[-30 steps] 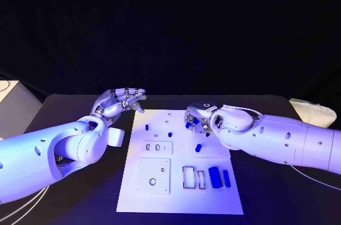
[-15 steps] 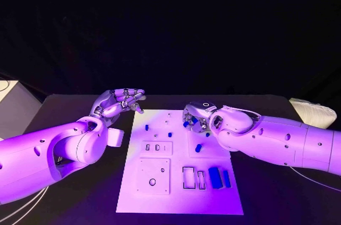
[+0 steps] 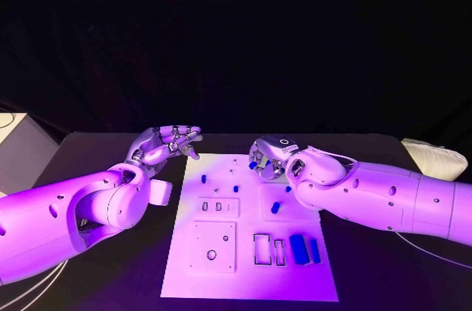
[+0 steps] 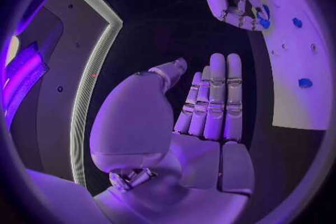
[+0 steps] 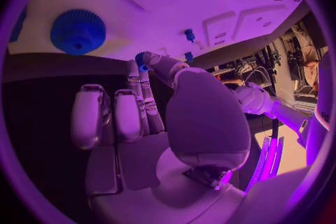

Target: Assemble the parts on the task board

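Left hand (image 3: 167,145) raised just off the far-left corner of the task board (image 3: 251,284) over bare black worktop (image 3: 98,151), fingers (image 4: 213,95) straight, side by side, grasping nothing. White board flat mid-worktop, dark worktop open on both sides; blue parts (image 3: 299,247) standing by rectangular recesses near its right edge, smaller ones scattered farther up. Right hand (image 3: 267,157) over the far-right part, fingers pinching a small blue part (image 5: 142,61).

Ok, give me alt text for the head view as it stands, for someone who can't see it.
The right hand pinches a small blue part over the far edge of the white task board. The left hand is held open beside the board's far left corner, holding nothing. More blue parts sit on the board.
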You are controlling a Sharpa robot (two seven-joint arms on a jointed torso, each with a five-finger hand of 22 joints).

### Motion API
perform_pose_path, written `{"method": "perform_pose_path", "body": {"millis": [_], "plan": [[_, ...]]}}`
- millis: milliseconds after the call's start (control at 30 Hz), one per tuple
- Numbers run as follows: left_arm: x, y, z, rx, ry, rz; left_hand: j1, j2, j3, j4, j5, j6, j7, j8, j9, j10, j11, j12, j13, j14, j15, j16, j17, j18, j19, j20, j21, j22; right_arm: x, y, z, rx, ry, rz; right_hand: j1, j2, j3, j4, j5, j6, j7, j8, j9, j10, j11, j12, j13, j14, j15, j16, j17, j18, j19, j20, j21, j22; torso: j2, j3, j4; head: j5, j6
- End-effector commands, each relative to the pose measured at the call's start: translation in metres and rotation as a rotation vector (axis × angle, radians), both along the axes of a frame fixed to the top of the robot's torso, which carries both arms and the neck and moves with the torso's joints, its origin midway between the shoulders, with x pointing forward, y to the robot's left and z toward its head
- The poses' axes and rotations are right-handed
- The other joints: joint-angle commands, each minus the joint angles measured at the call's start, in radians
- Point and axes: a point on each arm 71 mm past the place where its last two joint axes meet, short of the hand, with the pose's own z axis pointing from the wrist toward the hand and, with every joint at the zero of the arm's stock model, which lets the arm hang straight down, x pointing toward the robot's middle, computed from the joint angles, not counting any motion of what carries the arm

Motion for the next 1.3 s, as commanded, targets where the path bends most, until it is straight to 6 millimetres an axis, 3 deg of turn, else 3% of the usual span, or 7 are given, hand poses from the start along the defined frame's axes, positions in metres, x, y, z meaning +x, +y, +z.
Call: {"method": "perform_pose_path", "body": {"millis": [33, 167, 367, 700, 967, 1300], "plan": [[0.000, -0.003, 0.001, -0.014, -0.001, -0.020, -0.001, 0.004, 0.003, 0.000, 0.004, 0.005, 0.005, -0.001, 0.001, 0.000, 0.005, -0.001, 0.001, -0.008, -0.002, 0.006, 0.002, 0.019, -0.008, -0.001, 0.004, 0.001, 0.006, 0.002, 0.004, 0.020, -0.031, -0.046, 0.017, 0.024, -0.005, -0.001, -0.005, 0.004, -0.008, 0.016, 0.052, 0.035, -0.032, -0.004, 0.002, 0.018, -0.008, 0.000, -0.001, -0.018, 0.000, -0.004, 0.000, -0.001, 0.002, -0.0012, 0.0014, -0.001, 0.003], [0.000, -0.004, 0.002, -0.016, -0.001, -0.024, -0.001, 0.004, 0.004, -0.002, 0.004, 0.005, 0.005, -0.001, 0.001, 0.000, 0.005, -0.001, 0.001, -0.009, -0.002, 0.007, 0.003, 0.019, -0.009, -0.001, 0.006, 0.002, 0.011, 0.010, 0.006, 0.022, -0.040, -0.048, 0.016, 0.024, -0.005, -0.001, -0.007, 0.002, -0.007, 0.016, 0.054, 0.034, -0.032, -0.006, 0.002, 0.017, -0.008, -0.001, -0.003, -0.018, -0.001, -0.004, -0.002, -0.004, 0.003, -0.0024, 0.0023, 0.000, 0.004], [0.000, -0.006, 0.002, -0.018, -0.001, -0.030, -0.001, 0.004, 0.004, -0.002, 0.004, 0.005, 0.005, -0.001, 0.001, 0.000, 0.005, -0.001, 0.001, -0.009, -0.002, 0.007, 0.003, 0.019, -0.009, -0.001, 0.006, 0.002, 0.015, 0.022, 0.006, 0.023, -0.046, -0.042, 0.015, 0.024, -0.005, 0.000, -0.007, 0.000, -0.007, 0.016, 0.055, 0.033, -0.031, -0.007, 0.002, 0.017, -0.007, -0.001, -0.004, -0.018, -0.001, -0.004, -0.001, -0.003, 0.006, -0.0007, 0.0036, 0.003, 0.002], [0.001, -0.008, 0.003, -0.019, -0.002, -0.035, -0.001, 0.004, 0.004, -0.002, 0.004, 0.005, 0.005, -0.001, 0.001, 0.000, 0.005, -0.001, 0.001, -0.009, -0.002, 0.007, 0.003, 0.019, -0.009, -0.001, 0.006, 0.002, 0.018, 0.033, 0.004, 0.022, -0.043, -0.034, 0.014, 0.022, -0.005, -0.001, -0.007, -0.003, -0.006, 0.015, 0.056, 0.031, -0.031, -0.009, 0.003, 0.016, -0.007, -0.001, -0.006, -0.017, -0.002, -0.004, -0.004, -0.006, 0.014, -0.0080, 0.0134, 0.000, 0.004], [0.001, -0.009, 0.003, -0.019, -0.002, -0.036, -0.001, 0.004, 0.004, -0.002, 0.004, 0.005, 0.005, -0.001, 0.001, 0.000, 0.005, -0.001, 0.001, -0.009, -0.002, 0.007, 0.003, 0.019, -0.009, -0.001, 0.006, 0.002, 0.019, 0.038, 0.003, 0.017, -0.034, -0.024, 0.013, 0.021, -0.005, -0.001, -0.006, -0.006, -0.006, 0.015, 0.057, 0.030, -0.030, -0.011, 0.003, 0.016, -0.006, -0.002, -0.007, -0.017, -0.003, -0.003, -0.004, -0.006, 0.021, -0.0134, 0.0164, -0.003, 0.001], [0.001, -0.009, 0.005, -0.020, -0.006, -0.036, -0.001, 0.004, 0.004, -0.002, 0.004, 0.005, 0.005, -0.001, 0.001, 0.000, 0.005, -0.001, 0.001, -0.009, -0.002, 0.007, 0.003, 0.019, -0.009, -0.001, 0.006, 0.002, 0.019, 0.040, 0.001, 0.010, -0.023, -0.019, 0.012, 0.020, -0.006, -0.001, -0.006, -0.008, -0.005, 0.015, 0.058, 0.029, -0.030, -0.012, 0.003, 0.016, -0.006, -0.002, -0.008, -0.017, -0.004, -0.003, -0.006, -0.009, 0.021, -0.0129, 0.0171, 0.002, -0.002]]}}
